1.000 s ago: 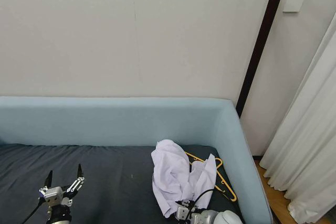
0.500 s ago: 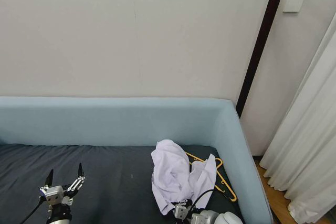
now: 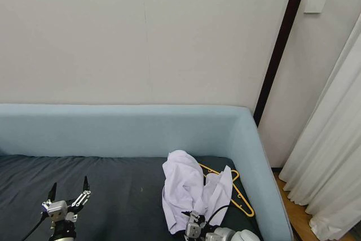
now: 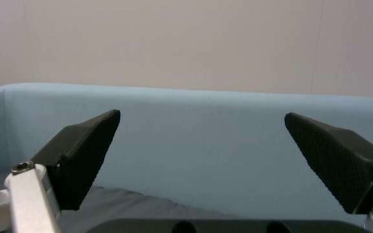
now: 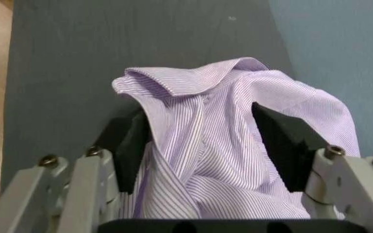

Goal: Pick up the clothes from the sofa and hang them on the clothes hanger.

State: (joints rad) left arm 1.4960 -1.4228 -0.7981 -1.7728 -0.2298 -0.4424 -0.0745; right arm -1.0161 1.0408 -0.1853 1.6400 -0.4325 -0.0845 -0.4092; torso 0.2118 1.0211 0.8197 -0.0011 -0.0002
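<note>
Shirt lengthwise front-to-back on sofa, collar away from R end effector open around it; L end effector wide.

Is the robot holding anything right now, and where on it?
The right gripper isn't holding anything yet; it is open around a bunched fold of the striped shirt, near its collar. The left gripper is open and empty.

Right gripper down low at the shirt's near edge, fingers apart on either side of the cloth; left gripper well off to the shirt's left, fingers spread wide
</note>
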